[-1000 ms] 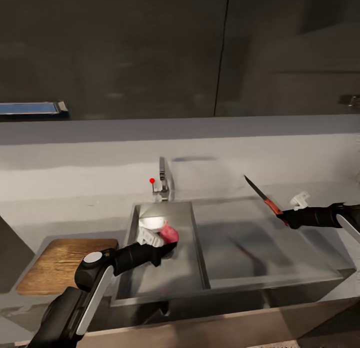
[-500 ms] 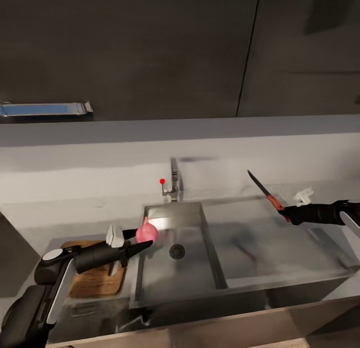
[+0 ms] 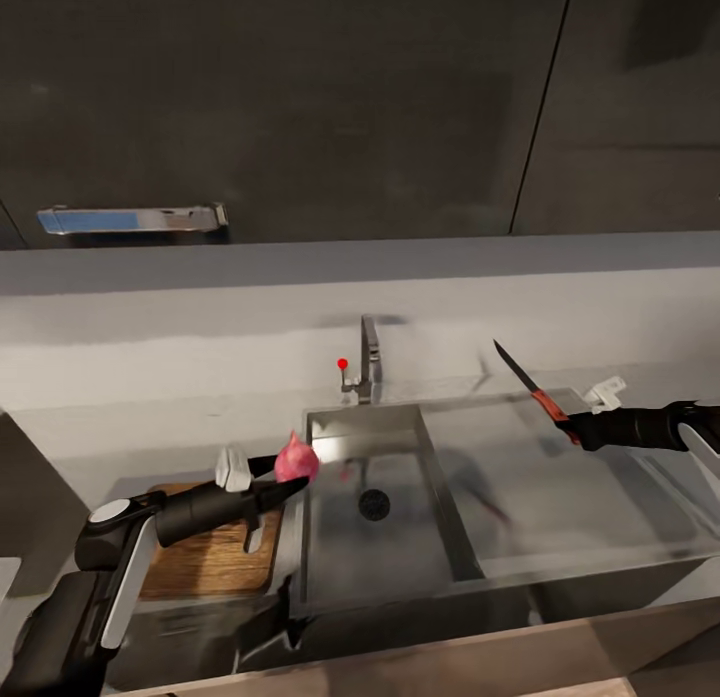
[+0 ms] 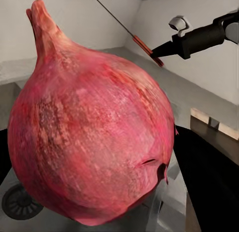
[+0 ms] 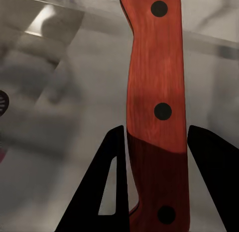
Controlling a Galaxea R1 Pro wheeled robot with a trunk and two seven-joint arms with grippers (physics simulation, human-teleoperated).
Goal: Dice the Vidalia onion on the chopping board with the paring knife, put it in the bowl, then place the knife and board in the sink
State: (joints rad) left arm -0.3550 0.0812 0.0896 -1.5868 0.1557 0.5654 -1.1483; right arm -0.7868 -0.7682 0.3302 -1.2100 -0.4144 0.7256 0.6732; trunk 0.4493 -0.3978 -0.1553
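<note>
My left hand (image 3: 283, 477) grips the pink-red pointed-top onion (image 3: 296, 461), clear of the stainless-steel sink (image 3: 400, 557), above the dark brown wooden chopping board's (image 3: 205, 562) 3 o'clock edge. My right hand (image 3: 578, 432) clamps the red-handled grey-bladed paring knife (image 3: 530, 387) over the drainboard. Retrieval done; dicing, bowl transfer, sink drop-off remain.

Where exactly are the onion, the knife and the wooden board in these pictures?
Vidalia onion (image 3: 296, 461): head view, middle of its pink bulb.
Paring knife (image 3: 547, 406): head view, red-orange handle just above the gripper.
Chopping board (image 3: 212, 560): head view, bare wood near its front edge.
</note>
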